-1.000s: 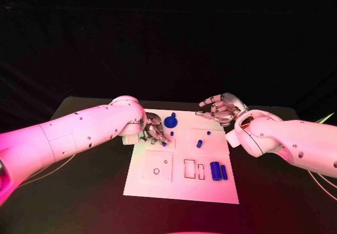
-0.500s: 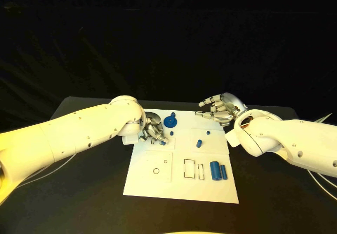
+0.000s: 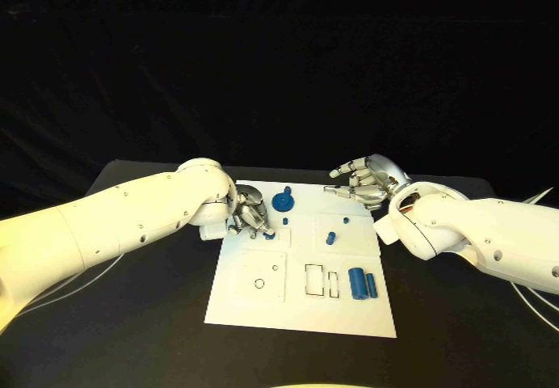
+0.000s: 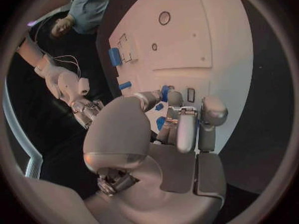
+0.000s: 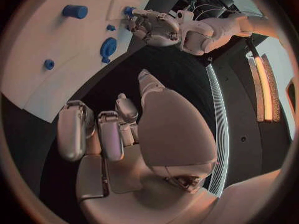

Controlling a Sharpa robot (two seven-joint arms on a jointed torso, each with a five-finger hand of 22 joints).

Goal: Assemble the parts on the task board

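silver fingers of our left hand (image 3: 248,217) are curled down over the far left corner of the white task board (image 3: 297,311), and in the left wrist view they pinch a small blue plastic peg (image 4: 165,93) between the fingertips, its end close to the board. we judge this to be a seating step: the peg has to go into a socket under the hand, though we cannot tell which hole it is meant for, because the fingers hide the spot in the head view.

to do it well we should keep the peg upright, settle it by feel and not by force, and let go only when it stands on its own. a tilted peg would likely jam at the rim of the hole or skid across the smooth plate.

just beside that hand stands a round blue knob-like part (image 3: 283,202), near enough to be knocked, so we should lift the fingers straight up when we withdraw. a short blue pin (image 3: 331,238) lies toward the middle of the board, and two blue cylinders (image 3: 363,284) rest side by side near its right edge, beside two rectangular slots.

our right hand (image 3: 364,183) hovers over the black bench (image 3: 152,299) just off the board's far right corner, fingers loosely curled and holding nothing. we would keep it there, out of the way.
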